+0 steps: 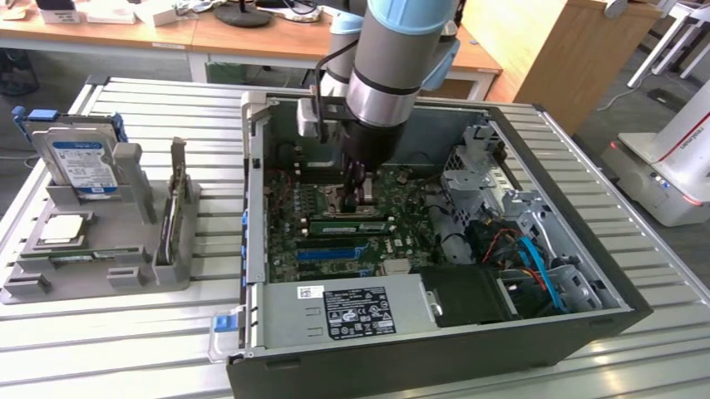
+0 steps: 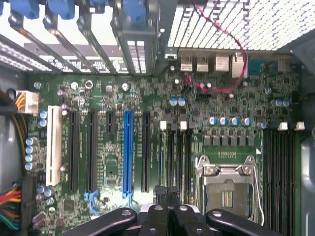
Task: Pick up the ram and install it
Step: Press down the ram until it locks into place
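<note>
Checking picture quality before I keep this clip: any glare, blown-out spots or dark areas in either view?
Exterior view: daylight washes out the slatted table, and the motherboard sits in shadow beneath the arm. Wrist view: the perforated case wall is blown out white, while the motherboard is evenly lit and the gripper is dark.

motherboard [image 2: 147, 147], blue slot [image 2: 127, 150], closed fingers [image 2: 156, 216]

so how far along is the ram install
Looks done: the ram lies along a motherboard slot inside the case. In hand: the shut pincer is down over the board right beside it. Left: confirming it is fully seated, which cannot be told from here.
</note>
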### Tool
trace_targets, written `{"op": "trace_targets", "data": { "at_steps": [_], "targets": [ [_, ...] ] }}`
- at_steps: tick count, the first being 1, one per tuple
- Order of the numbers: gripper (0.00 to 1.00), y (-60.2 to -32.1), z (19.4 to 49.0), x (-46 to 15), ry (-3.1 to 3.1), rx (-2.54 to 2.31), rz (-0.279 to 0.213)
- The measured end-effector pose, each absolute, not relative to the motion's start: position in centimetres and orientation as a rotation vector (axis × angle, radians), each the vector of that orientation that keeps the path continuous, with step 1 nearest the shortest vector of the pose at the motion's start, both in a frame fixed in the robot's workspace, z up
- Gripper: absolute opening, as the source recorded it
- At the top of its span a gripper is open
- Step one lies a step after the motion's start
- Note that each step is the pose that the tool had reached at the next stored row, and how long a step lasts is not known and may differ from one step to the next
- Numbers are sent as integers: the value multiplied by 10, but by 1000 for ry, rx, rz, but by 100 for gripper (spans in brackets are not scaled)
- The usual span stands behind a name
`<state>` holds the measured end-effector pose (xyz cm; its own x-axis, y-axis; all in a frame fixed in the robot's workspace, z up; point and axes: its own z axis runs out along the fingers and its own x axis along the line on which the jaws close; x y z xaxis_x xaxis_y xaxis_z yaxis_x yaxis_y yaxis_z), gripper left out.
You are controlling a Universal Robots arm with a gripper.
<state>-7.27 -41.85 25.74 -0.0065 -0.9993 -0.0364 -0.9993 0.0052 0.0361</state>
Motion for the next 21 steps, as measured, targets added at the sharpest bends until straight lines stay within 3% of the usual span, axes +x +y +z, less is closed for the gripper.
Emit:
{"op": "trace_targets", "data": {
  "at_steps": [21],
  "targets": [
    [11,-419,251,-81,2227,-2214,80]
  ]
}}
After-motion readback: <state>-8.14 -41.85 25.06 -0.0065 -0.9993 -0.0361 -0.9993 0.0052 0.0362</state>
